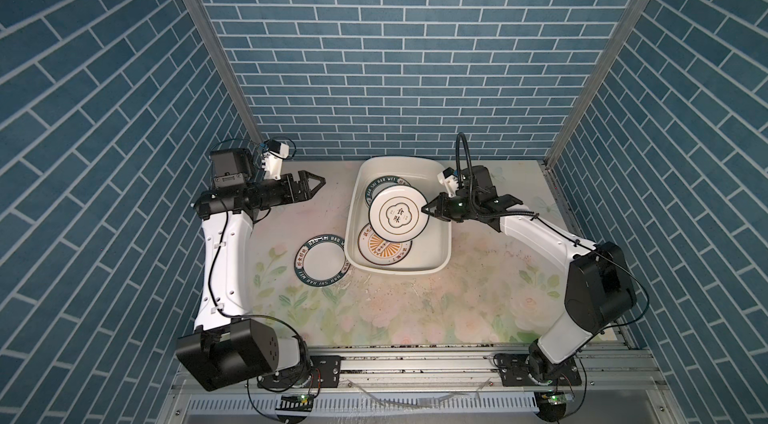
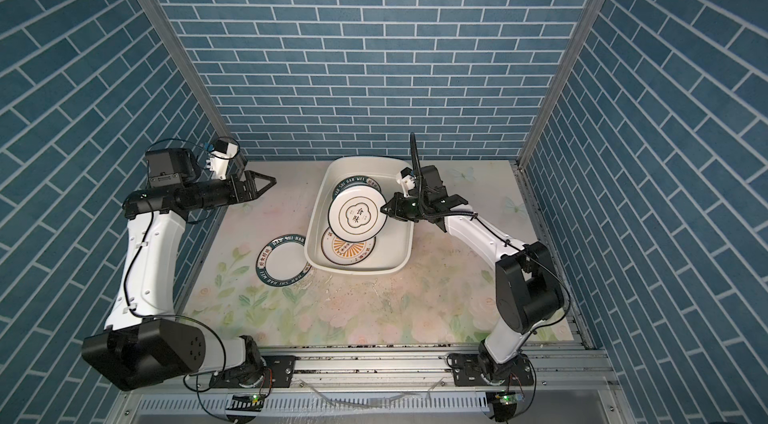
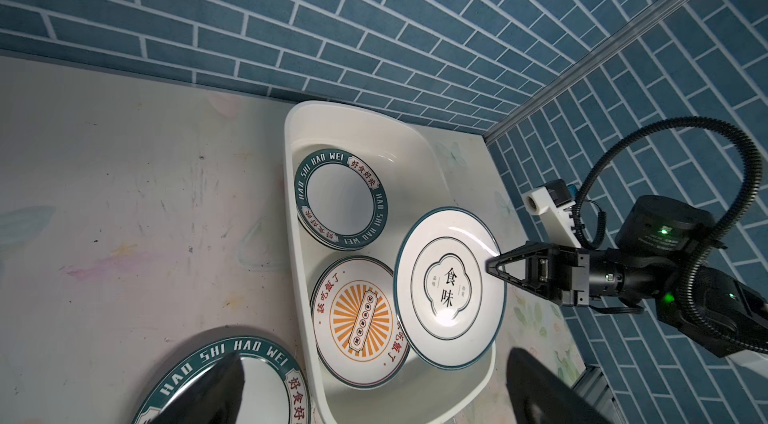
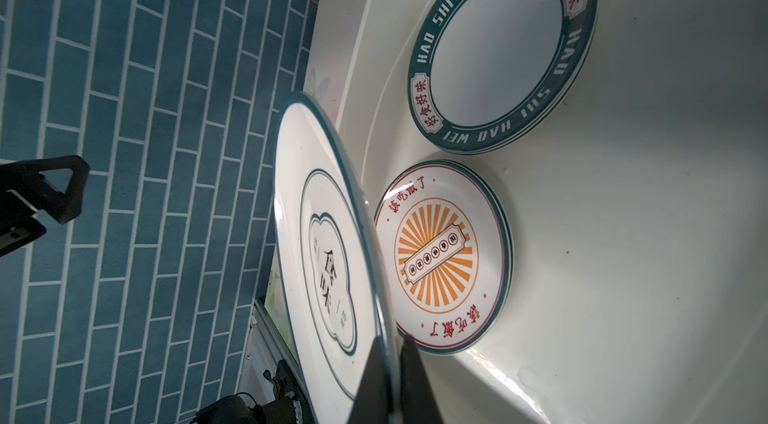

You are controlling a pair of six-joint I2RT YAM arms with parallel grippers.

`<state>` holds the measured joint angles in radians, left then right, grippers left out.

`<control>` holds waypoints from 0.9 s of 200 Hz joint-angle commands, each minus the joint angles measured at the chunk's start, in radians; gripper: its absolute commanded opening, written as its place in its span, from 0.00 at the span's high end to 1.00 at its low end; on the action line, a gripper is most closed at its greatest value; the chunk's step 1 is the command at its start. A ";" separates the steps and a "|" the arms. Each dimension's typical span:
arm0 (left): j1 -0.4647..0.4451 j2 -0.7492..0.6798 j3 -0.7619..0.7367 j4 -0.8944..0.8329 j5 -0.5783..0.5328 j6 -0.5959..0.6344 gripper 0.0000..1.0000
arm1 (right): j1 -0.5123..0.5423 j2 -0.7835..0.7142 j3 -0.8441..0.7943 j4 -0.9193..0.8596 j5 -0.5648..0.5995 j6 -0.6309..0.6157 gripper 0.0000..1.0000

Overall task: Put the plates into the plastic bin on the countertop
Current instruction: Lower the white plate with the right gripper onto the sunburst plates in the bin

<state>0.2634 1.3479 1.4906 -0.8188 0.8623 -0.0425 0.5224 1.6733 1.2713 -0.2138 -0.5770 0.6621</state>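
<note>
The white plastic bin [image 1: 398, 271] [image 2: 358, 271] [image 3: 292, 243] [image 4: 623, 234] stands on the flowered countertop [image 1: 415, 318] at the back middle. My right gripper [image 1: 424, 209] [image 2: 384, 209] [image 3: 490, 266] [image 4: 390, 359] is shut on the rim of a green-ringed plate [image 1: 397, 214] [image 2: 355, 214] [image 3: 449, 289] [image 4: 316, 255], held tilted over the bin. Under it lie a green-rimmed plate [image 1: 380, 185] [image 3: 340, 199] [image 4: 498, 56] and an orange sunburst plate [image 1: 384, 251] [image 3: 359, 320] [image 4: 436, 259], each on a small stack. Another green-rimmed plate [image 1: 322, 261] [image 2: 284, 261] [image 3: 270, 384] rests on the countertop left of the bin. My left gripper [image 1: 320, 182] [image 2: 272, 180] [image 3: 376, 353] hovers open and empty at the back left.
Blue brick walls [image 1: 395, 68] close in the back and both sides. A metal rail [image 1: 415, 363] carrying both arm bases runs along the countertop's front edge. A black corrugated cable [image 1: 459, 160] loops above the right wrist beside the bin's far right corner.
</note>
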 commanded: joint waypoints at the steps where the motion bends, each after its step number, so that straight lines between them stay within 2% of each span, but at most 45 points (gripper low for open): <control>1: 0.004 -0.013 -0.016 0.028 0.029 -0.016 0.00 | -0.004 0.031 0.037 -0.037 0.008 -0.048 1.00; 180: 0.005 0.008 -0.008 0.047 0.085 -0.068 0.00 | 0.081 0.231 0.130 -0.075 0.088 -0.027 1.00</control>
<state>0.2634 1.3575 1.4796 -0.7872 0.9337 -0.1024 0.5961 1.8900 1.3624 -0.3000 -0.4904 0.6456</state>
